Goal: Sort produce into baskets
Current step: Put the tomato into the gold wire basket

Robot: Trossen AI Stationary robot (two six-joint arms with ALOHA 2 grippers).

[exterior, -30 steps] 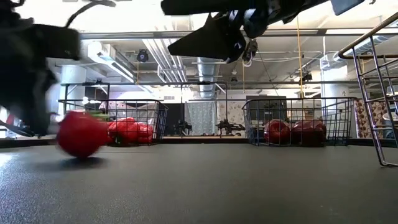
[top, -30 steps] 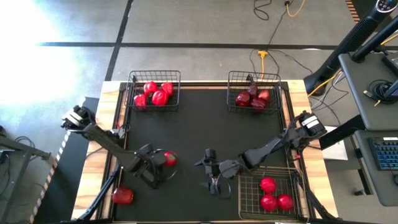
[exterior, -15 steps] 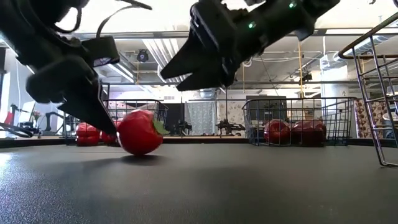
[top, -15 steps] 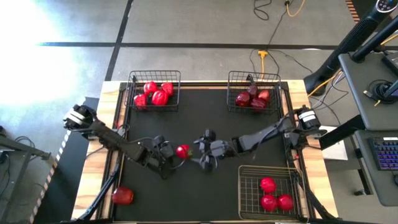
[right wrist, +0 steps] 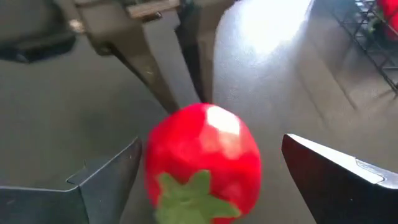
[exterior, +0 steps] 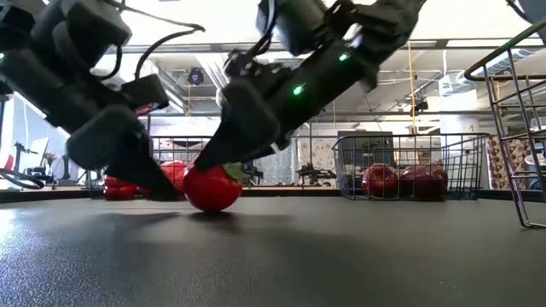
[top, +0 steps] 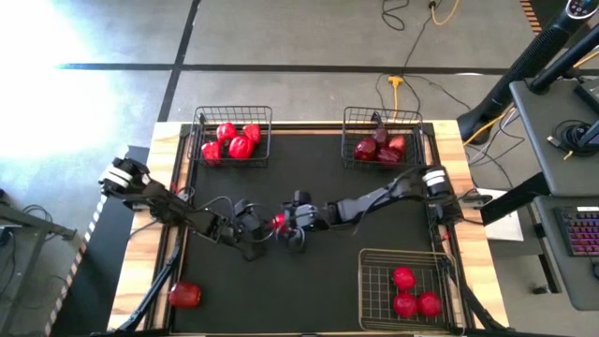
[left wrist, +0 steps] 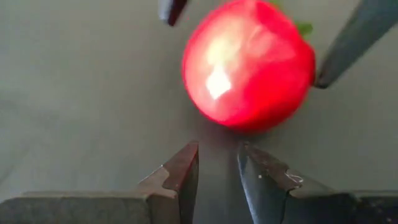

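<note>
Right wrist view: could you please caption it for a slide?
Right hand open around a green-topped tomato on the table; left hand just beyond it.

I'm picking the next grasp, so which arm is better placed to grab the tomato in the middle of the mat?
Right. The right claw is open around the round red green-topped tomato; the left claw is nearly closed beside it.

tomato point(top: 278, 223) in high view perhaps half-hidden

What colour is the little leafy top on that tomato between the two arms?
Green, on a glossy red tomato; the right wrist view shows it best.
</note>
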